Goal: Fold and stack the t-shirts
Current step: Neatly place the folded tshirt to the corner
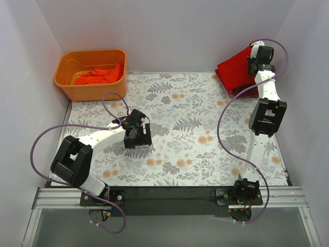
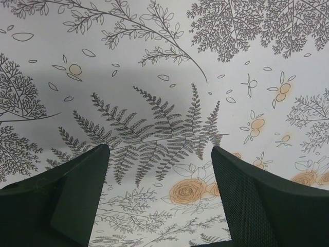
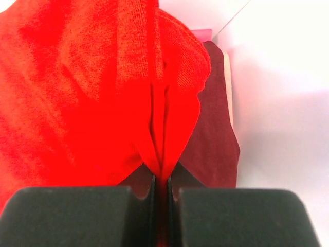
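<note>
My right gripper (image 1: 253, 57) is at the far right corner, shut on a fold of the bright red t-shirt (image 1: 237, 66), which hangs bunched from it. In the right wrist view the red cloth (image 3: 103, 92) is pinched between the jaws of my right gripper (image 3: 163, 190), with a dark maroon t-shirt (image 3: 213, 144) lying beneath it. An orange-red t-shirt (image 1: 97, 76) lies crumpled in the orange tub (image 1: 87, 91) at the far left. My left gripper (image 1: 139, 139) is open and empty over the patterned table; in the left wrist view my left gripper (image 2: 160, 164) shows only the cloth-free mat between its fingers.
The table is covered by a floral fern-print mat (image 1: 190, 128). White walls enclose the left, back and right sides. The maroon shirt sits close to the right wall. Purple cables loop from both arms.
</note>
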